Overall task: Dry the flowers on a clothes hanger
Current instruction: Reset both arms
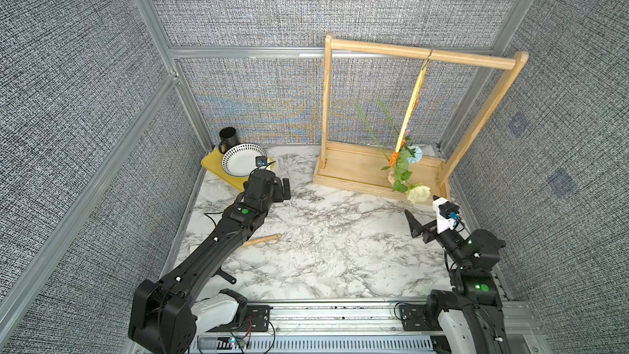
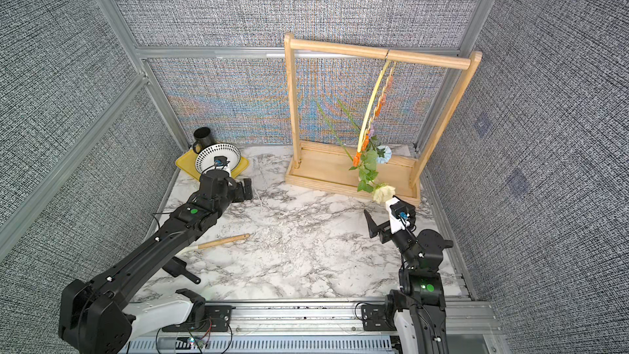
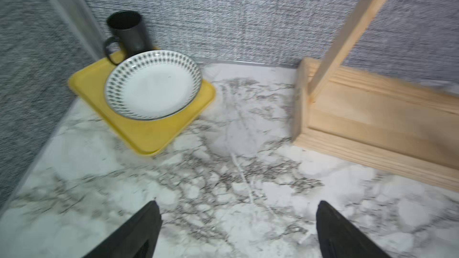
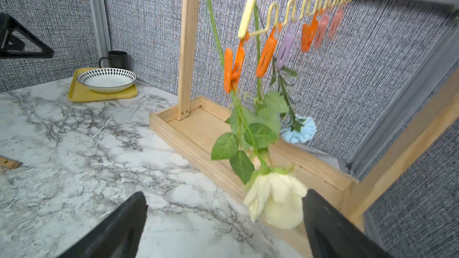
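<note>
As the flowers point(image 4: 260, 135) are being held by the hanger point(image 4: 251, 3), left fingers point(image 3: 139, 234) and right fingers point(image 4: 330, 227) spread empty, hanging is being judged done and retreat clear of the rose point(image 4: 275, 202) called for.

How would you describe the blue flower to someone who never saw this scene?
Find the wooden rack at the table's back; a yellow hanger hangs on its bar. Flowers hang head down from its clips. The blue flower, the only blue one, hangs under the lilac clip.
</note>
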Tool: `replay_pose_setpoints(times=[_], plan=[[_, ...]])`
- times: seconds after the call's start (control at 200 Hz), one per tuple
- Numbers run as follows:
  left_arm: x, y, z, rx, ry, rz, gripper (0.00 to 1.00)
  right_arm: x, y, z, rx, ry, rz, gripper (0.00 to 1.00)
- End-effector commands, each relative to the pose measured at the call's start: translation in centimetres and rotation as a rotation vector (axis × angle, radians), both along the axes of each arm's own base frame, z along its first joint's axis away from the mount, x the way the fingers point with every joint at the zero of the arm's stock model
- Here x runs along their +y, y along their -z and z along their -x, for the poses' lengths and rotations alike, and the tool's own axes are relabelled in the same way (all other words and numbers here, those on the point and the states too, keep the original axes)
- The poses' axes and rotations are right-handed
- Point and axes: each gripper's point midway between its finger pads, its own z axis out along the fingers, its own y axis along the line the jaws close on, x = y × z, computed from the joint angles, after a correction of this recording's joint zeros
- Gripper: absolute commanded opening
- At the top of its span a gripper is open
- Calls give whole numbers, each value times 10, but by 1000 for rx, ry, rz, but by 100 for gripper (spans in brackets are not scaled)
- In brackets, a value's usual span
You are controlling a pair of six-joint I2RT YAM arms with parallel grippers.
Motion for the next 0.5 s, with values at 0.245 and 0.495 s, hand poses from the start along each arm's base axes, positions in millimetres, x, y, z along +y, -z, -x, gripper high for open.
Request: replay_pose_setpoints(times=[0.245,0.495], plan=[[67,29,9,-111,-216,-232,100,-23,69,-13,0,146,-93,99],[73,42,-3,-124,-194,-288,100,-51,94,-20,-1,311,-124,99]])
